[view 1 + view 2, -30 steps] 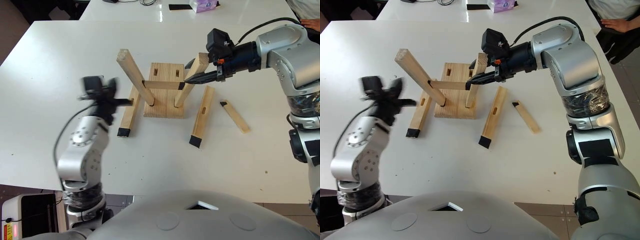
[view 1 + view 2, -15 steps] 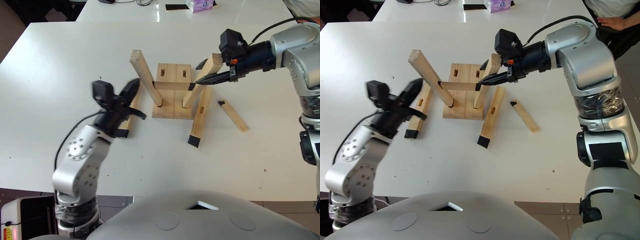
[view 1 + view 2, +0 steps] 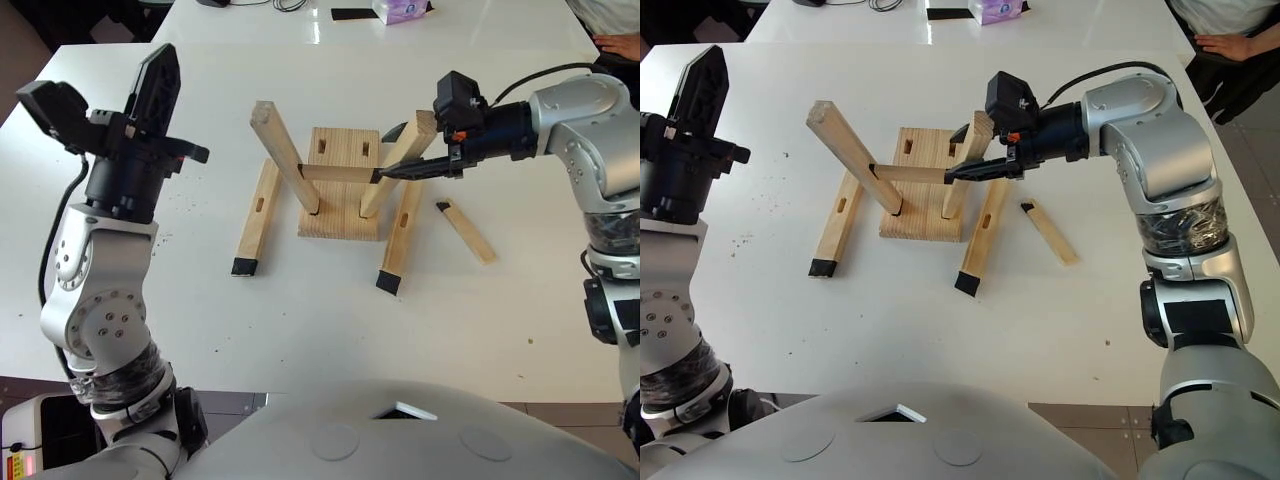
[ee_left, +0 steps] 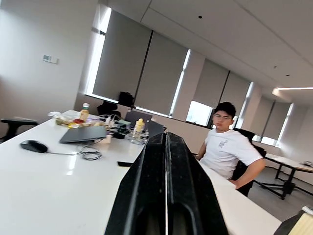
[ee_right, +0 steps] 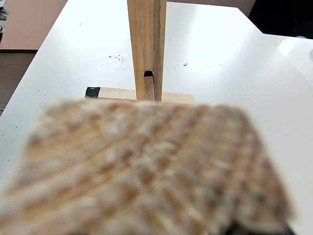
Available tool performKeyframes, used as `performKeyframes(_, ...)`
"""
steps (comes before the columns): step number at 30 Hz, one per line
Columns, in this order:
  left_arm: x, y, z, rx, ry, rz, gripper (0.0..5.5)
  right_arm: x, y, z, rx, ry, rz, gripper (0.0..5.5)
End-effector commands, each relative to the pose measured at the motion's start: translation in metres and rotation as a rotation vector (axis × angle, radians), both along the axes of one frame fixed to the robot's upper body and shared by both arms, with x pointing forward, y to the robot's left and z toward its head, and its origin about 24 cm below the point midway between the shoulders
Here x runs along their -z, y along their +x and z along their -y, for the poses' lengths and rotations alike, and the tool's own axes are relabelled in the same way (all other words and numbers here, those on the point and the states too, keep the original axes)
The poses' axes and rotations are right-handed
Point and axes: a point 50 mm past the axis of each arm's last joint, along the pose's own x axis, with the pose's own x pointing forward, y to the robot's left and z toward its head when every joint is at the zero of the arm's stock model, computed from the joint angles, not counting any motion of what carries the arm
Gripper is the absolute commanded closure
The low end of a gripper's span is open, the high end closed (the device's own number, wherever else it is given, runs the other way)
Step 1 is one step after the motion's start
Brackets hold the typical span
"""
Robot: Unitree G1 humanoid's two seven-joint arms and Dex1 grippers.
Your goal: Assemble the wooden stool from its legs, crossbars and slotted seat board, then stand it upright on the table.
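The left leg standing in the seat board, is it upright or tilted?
Tilted. The left leg leans outward from the seat board; its top lies left of its foot.

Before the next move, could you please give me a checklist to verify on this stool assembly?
1. Left upright leg and right upright leg stand in seat board: ok, both leaning.
2. Crossbar spans between them: ok.
3. Left loose leg and right loose leg fitted: not ok, both lie flat beside the board.
4. Short crossbar fitted: not ok, lies loose.
5. Left end effector clear of parts: ok, raised, shut, empty.
6. Right end effector holds right upright leg securely: cannot tell.
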Motion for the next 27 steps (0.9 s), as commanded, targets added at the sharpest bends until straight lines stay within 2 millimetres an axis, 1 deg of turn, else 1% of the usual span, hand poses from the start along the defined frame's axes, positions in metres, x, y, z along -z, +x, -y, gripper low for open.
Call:
performKeyframes(1,-0.007,0.007,0.002,0.031,0.013,0.006,5.5,-0.006,-0.004,0.002,-0.004,0.057,0.025,1.99)
performKeyframes(4,-0.019,0.011,0.005,0.063,0.0,0.037,5.5,-0.01,-0.006,0.007,0.014,0.082,0.038,1.58)
performKeyframes(6,-0.025,0.013,0.008,0.074,0.008,0.045,5.5,-0.014,-0.003,0.012,0.069,0.089,0.072,1.29)
performKeyframes(8,-0.03,0.017,0.009,0.068,0.035,0.05,5.5,-0.021,-0.006,0.015,0.077,0.131,0.083,1.29)
performKeyframes(9,-0.033,0.019,0.01,0.073,0.043,0.052,5.5,-0.027,-0.008,0.016,0.07,0.167,0.095,1.29)
performKeyframes(11,-0.044,0.023,0.017,0.115,0.024,0.079,5.5,-0.051,-0.014,0.016,0.051,0.315,0.131,1.29)
performKeyframes(13,-0.053,0.023,0.027,0.175,0.022,0.099,5.5,-0.074,-0.019,0.011,0.041,0.46,0.159,1.29)
performKeyframes(15,-0.055,0.027,0.036,0.219,0.014,0.086,5.5,-0.087,-0.02,0.002,0.059,0.566,0.171,1.29)
performKeyframes(17,-0.053,0.035,0.042,0.245,0.021,0.06,5.5,-0.087,-0.013,-0.011,0.12,0.606,0.171,1.29)
performKeyframes(19,-0.05,0.044,0.043,0.222,0.036,0.025,5.5,-0.079,-0.008,-0.023,0.162,0.634,0.144,1.29)
performKeyframes(21,-0.053,0.048,0.044,0.224,0.035,0.03,5.5,-0.076,-0.01,-0.028,0.167,0.67,0.127,1.29)
performKeyframes(23,-0.064,0.046,0.043,0.248,0.014,0.07,5.5,-0.085,-0.017,-0.031,0.147,0.75,0.129,1.29)
performKeyframes(27,-0.083,0.038,0.043,0.268,0.007,0.152,5.5,-0.107,-0.03,-0.031,0.077,0.912,0.126,1.85)
